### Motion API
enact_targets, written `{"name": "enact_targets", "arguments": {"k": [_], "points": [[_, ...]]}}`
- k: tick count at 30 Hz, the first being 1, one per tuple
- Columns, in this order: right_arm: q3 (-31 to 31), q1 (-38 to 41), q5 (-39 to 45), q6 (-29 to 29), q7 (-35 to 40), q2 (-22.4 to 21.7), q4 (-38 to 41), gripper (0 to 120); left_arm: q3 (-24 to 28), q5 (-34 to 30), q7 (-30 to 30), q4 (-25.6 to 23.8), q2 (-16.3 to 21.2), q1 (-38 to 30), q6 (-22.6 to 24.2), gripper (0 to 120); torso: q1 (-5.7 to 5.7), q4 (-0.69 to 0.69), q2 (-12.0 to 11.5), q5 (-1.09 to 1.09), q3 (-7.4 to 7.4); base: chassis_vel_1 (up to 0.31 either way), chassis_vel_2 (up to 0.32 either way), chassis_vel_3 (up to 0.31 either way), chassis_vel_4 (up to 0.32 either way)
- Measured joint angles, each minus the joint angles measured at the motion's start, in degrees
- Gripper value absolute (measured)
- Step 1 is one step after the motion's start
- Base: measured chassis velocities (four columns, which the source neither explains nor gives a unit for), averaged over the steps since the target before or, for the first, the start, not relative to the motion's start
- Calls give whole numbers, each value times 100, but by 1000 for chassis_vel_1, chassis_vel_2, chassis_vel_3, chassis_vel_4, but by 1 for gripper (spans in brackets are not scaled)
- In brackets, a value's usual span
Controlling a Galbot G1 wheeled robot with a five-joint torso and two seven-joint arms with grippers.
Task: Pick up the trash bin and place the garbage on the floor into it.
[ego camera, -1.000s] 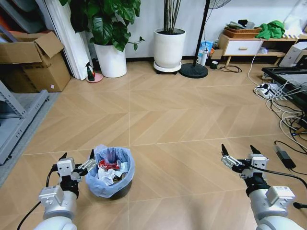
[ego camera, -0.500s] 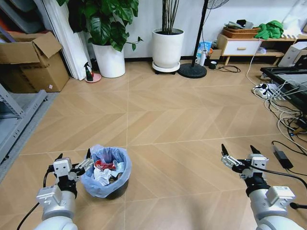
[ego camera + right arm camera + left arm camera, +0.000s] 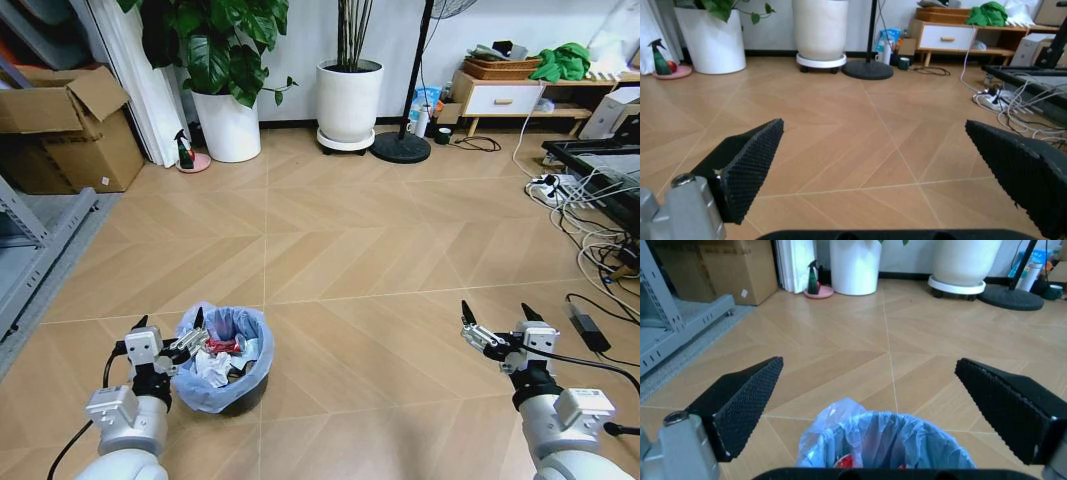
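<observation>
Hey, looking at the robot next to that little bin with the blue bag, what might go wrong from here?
1. The left gripper, open, sits right at the rim of the small black trash bin with the crinkly light-blue bag liner; a nudge might tip it and spill the red can and white paper wads inside.
2. Its fingers may snag the loose bag.
3. White and black cables lie on the tan wood floor near the open right gripper.

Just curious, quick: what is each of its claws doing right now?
Left gripper: open, holding nothing, beside the trash bin.
Right gripper: open, holding nothing, above the floor.
</observation>
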Motion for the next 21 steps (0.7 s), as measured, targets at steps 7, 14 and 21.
{"name": "enact_targets", "arguments": {"k": [7, 14, 21], "points": [[0, 0, 0, 0, 0, 0, 0, 100, -3, 0, -4, -4, 2, -2, 4, 100, 0, 0, 0, 0, 0, 0, 0, 0, 0], [0, 0, 0, 0, 0, 0, 0, 100, -4, 0, -7, -4, 2, -2, 7, 100, 0, 0, 0, 0, 0, 0, 0, 0, 0], [0, 0, 0, 0, 0, 0, 0, 100, -5, 0, -8, -4, 2, -2, 7, 100, 0, 0, 0, 0, 0, 0, 0, 0, 0]]}}
